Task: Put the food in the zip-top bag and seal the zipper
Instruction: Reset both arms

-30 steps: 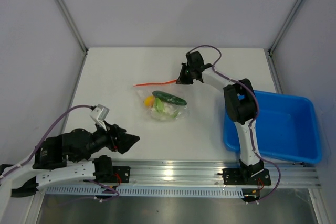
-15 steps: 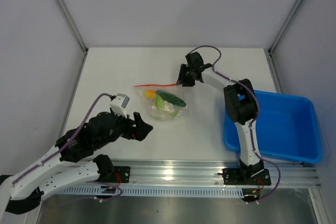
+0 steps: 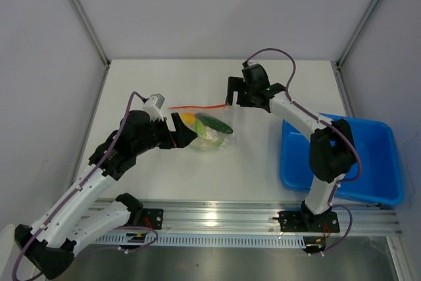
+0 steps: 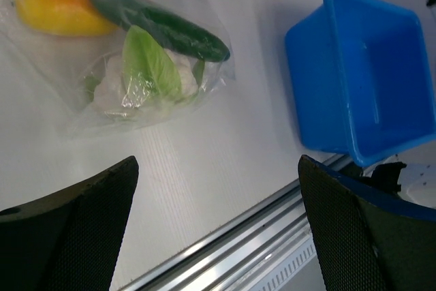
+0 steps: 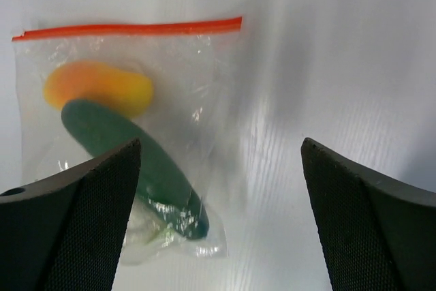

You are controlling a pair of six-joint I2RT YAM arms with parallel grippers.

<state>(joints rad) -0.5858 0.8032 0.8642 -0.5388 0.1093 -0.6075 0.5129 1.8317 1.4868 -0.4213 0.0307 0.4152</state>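
Bag (image 3: 214,143), food (image 5: 129,148) inside, lies on the bench (image 3: 250,162); zipper (image 5: 129,28) runs crosswise just ahead-left of the right tool (image 5: 219,144), jaws apart, nearer it than the left tool (image 3: 186,129), also apart, bag ahead of it.

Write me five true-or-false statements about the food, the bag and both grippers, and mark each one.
1. The cucumber lies inside the zip-top bag. True.
2. The yellow-orange fruit lies outside the bag. False: the fruit is inside, against the cucumber.
3. The right gripper is shut on the zipper. False: it is open and grips nothing.
4. The left gripper is open. True.
5. The leafy lump is in the bag with the cucumber. True.
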